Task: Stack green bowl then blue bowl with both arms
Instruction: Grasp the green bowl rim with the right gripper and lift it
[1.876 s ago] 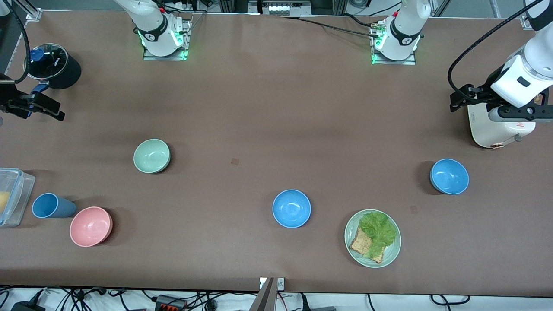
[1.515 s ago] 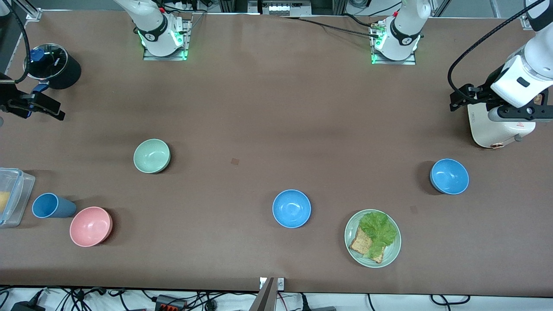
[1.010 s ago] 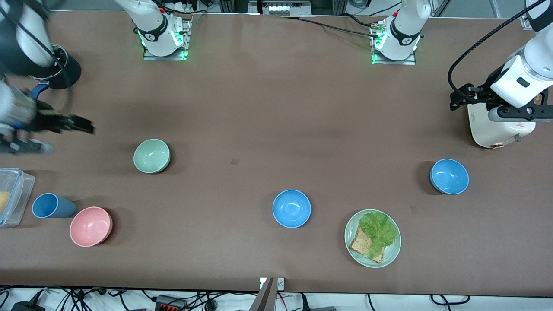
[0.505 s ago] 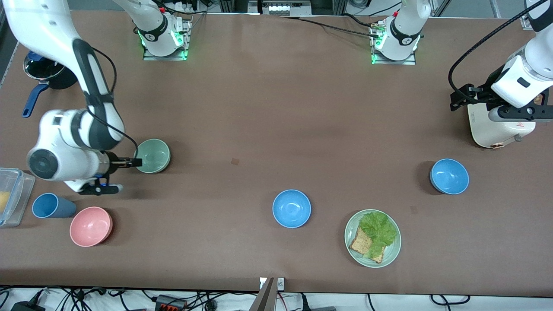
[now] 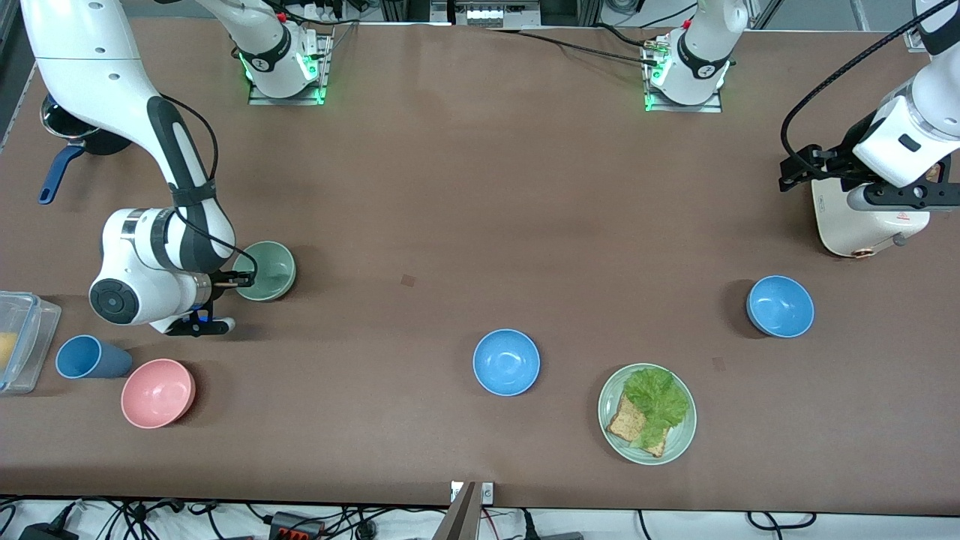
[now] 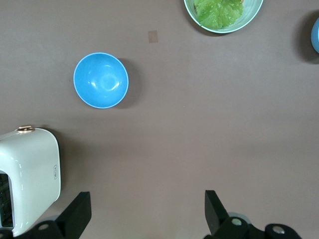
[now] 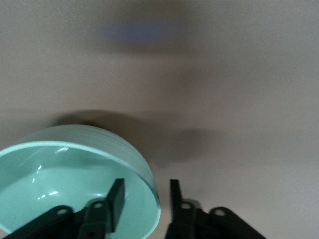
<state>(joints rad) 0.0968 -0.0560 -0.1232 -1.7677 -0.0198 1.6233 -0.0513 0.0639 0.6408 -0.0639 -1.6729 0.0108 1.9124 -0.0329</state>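
Observation:
The pale green bowl [image 5: 271, 268] stands upright toward the right arm's end of the table. My right gripper [image 5: 240, 281] is open and straddles its rim, with one finger inside the bowl [image 7: 75, 184] and the other outside; the gripper [image 7: 146, 196] has a gap on both sides of the rim. Two blue bowls stand apart: one [image 5: 506, 362] near the table's middle, one [image 5: 780, 306] toward the left arm's end, which also shows in the left wrist view [image 6: 100, 80]. My left gripper [image 5: 796, 166] is open and empty [image 6: 144, 214], up over bare table beside a white appliance.
The white appliance [image 5: 862, 225] stands at the left arm's end. A green plate [image 5: 679, 439] with lettuce and toast lies near the front edge. A pink bowl [image 5: 157, 393], a blue cup [image 5: 90, 357], a clear container [image 5: 22, 337] and a black pot [image 5: 67, 131] stand near the right arm's end.
My right arm swung in from the table's edge and lowered its gripper onto the green bowl's rim. The left arm and all bowls stayed put.

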